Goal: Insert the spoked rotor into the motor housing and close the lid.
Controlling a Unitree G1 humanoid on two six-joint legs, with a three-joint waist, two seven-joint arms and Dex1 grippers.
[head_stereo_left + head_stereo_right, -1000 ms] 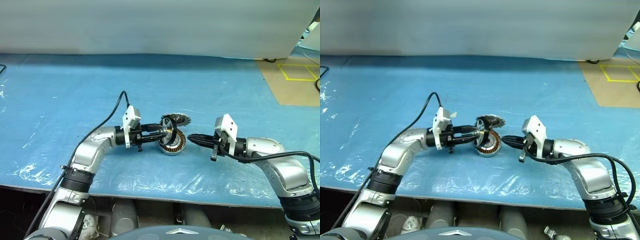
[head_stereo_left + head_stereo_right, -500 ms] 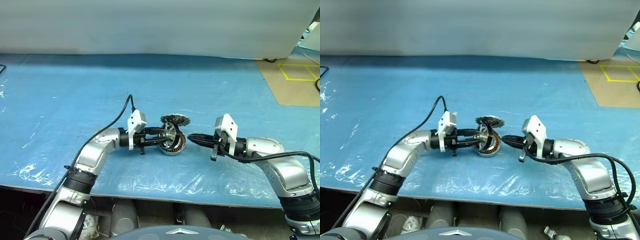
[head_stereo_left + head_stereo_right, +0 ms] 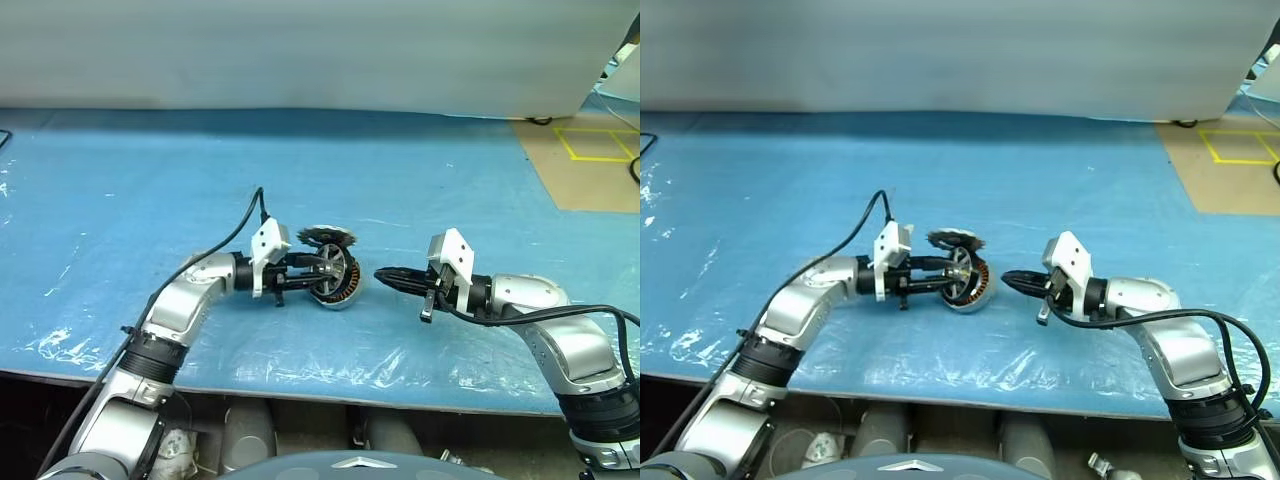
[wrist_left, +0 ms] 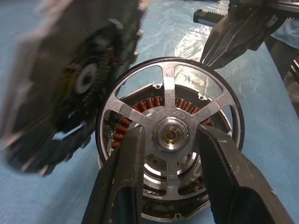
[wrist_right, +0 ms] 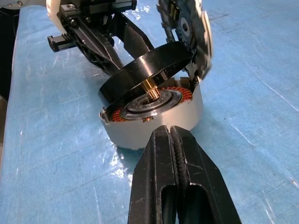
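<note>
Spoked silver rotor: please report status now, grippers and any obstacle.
Left gripper shut on spoked silver rotor, tilted over copper-wound housing, not seated. Right gripper shut, empty, beside housing. Dark toothed lid leaning at housing rim.

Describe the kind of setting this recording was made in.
Probably a lab or workshop test bench: a table under a blue plastic sheet, brown floor with yellow tape marking at the right, and motor parts such as the motor housing laid out.
</note>
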